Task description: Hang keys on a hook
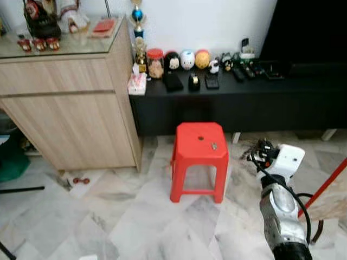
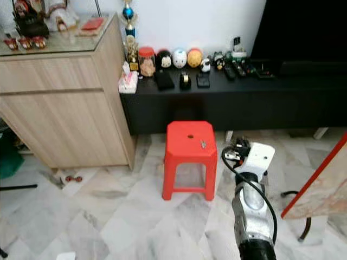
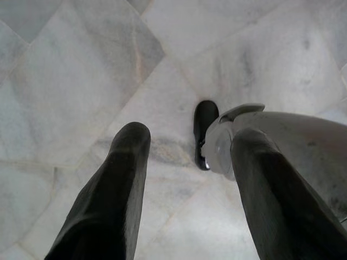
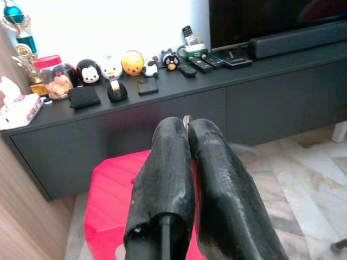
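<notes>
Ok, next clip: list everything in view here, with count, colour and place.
Stool: one, red, on the floor before the black unit.
Keys: one small bunch, metallic, on the stool's top.
Low unit: one, black, along the wall.
Cabinet: one, light wood, glass top, left of the unit.
Round toy figures: four, mixed colours, on the unit.
Trophy: one, blue and gold, by the cabinet.
Tissue pack: one, pink-white, on the unit's end.
Left gripper: fingers apart, above the floor.
Right gripper: fingers together, near the stool.

A home living room: marble-tiled floor point(image 1: 135, 216), a long black TV console point(image 1: 233, 103) lined with cartoon figurines point(image 1: 187, 59) and remotes, a wooden cabinet point(image 1: 70, 108) topped with trinkets, and a red plastic stool point(image 1: 199, 160).
</notes>
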Available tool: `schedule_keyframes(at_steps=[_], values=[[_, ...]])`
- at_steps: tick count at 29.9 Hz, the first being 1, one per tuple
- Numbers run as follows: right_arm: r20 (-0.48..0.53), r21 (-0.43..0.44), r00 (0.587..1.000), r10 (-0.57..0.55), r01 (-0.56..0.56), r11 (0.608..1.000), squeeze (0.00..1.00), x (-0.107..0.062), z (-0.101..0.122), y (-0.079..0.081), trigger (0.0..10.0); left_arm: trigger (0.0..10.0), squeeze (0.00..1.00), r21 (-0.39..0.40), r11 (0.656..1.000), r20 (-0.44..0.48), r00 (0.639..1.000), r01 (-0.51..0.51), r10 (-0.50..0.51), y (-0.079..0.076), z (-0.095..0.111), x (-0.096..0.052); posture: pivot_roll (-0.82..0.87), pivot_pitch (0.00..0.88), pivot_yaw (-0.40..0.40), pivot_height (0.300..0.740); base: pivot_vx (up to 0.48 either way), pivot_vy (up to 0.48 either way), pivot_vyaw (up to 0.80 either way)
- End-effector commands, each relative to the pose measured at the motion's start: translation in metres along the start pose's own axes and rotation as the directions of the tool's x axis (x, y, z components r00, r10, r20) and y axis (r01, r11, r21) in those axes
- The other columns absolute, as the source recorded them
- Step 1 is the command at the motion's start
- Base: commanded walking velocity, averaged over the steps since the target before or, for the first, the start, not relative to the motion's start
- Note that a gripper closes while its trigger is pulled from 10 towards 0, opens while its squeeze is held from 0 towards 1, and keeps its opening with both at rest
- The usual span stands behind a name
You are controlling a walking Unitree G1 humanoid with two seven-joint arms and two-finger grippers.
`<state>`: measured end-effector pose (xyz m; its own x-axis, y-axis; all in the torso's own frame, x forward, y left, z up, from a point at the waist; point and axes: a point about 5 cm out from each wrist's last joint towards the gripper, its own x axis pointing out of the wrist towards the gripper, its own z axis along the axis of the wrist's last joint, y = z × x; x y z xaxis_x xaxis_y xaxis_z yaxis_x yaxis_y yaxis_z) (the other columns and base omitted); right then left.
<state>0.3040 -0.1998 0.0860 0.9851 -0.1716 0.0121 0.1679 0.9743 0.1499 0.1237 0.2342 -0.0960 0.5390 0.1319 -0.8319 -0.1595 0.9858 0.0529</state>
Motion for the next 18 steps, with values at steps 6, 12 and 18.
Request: schedule_keyframes(at_steps=[6,12,18], values=[[0.023,-0.003,1.0,0.002,-0.001,1.0,0.0,0.0026,0.0066,0.001,10.0,10.0,0.0,0.026,1.0,-0.005,1.0,-0.004,0.004,0.0037,0.0022,0.0003,-0.07,0.009,-0.02,0.74,0.0,-0.235,0.0],[0.025,-0.005,1.0,-0.01,0.01,1.0,0.0,0.0028,0.0068,-0.0011,10.0,10.0,0.0,0.029,1.0,-0.006,1.0,-0.001,0.002,0.0036,0.0027,0.0005,-0.07,0.008,-0.02,0.74,0.0,-0.287,0.0],[0.024,-0.005,1.0,-0.012,0.012,1.0,0.0,0.0024,0.0062,-0.0007,10.0,10.0,0.0,0.037,0.999,-0.007,1.0,0.004,-0.004,0.0035,0.003,0.0005,-0.07,0.007,-0.019,0.74,0.0,-0.351,0.0]])
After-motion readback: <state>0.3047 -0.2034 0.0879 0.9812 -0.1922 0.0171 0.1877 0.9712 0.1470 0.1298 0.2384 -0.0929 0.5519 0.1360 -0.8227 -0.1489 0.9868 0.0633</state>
